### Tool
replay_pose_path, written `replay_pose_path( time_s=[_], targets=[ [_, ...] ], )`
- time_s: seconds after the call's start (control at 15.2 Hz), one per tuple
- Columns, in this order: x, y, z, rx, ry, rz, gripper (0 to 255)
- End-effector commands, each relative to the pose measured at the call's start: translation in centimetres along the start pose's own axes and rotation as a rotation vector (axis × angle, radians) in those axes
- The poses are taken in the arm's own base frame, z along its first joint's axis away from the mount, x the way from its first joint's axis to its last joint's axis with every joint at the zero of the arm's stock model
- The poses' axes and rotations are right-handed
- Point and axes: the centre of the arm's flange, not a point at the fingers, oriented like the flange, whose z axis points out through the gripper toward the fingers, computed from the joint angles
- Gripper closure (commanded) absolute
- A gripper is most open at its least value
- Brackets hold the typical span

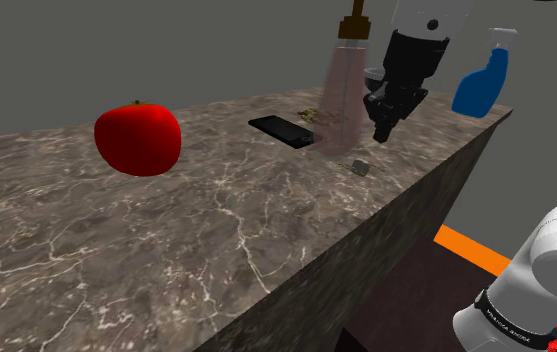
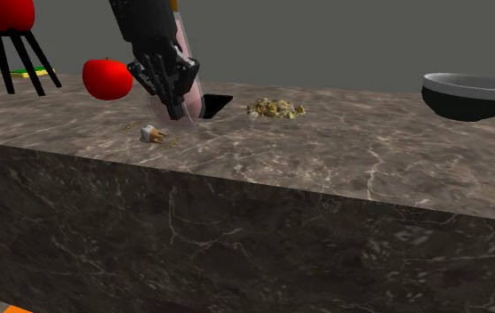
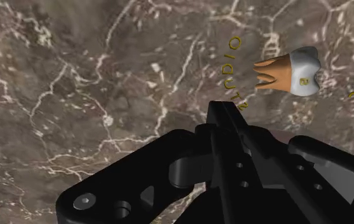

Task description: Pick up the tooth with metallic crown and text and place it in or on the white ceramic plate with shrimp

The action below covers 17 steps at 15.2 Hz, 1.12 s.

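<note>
Lying on counter (image 3: 74,95), tooth (image 3: 291,71) marked "8"; "STUDIO" (image 3: 229,71) alongside.

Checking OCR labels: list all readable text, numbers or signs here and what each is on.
"8": white crown of the tooth.
"STUDIO": gold letters on the countertop, beside the tooth's roots.
"SMI...": same gold lettering past the crown, cut off.
Print on the arm's black band: too small.

Shoulder view: high, beside the stand, looking down along the dark veined stone counter (image 1: 216,230).
Second exterior view: low and near, facing the counter (image 2: 325,160) front, looking across its top.
Wrist view: close above the counter (image 3: 74,76), facing down.
Shared by all three views: small tooth with orange roots and whitish crown (image 1: 362,167) (image 2: 152,134) (image 3: 290,73).
Shared by both exterior views: glossy red round fruit (image 1: 138,138) (image 2: 107,78).
</note>
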Motion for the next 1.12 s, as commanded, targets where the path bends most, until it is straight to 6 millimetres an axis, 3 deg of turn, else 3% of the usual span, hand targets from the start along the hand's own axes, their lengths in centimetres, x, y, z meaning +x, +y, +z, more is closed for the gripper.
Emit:
replay_pose_path(
  time_s=[0.0, 0.07, 0.4, 0.92, 1.06],
  targets=[
    [0.0, 0.0, 0.0, 0.0, 0.0, 0.0, 255],
    [0.0, 0.0, 0.0, 0.0, 0.0, 0.0, 0],
    [1.6, -7.4, 0.9, -0.153, -0.193, 0.653, 0],
    [0.9, -7.5, 4.8, -0.161, -0.203, 0.687, 0],
    [0.9, -7.5, 4.8, -0.161, -0.203, 0.687, 0]
  ],
)
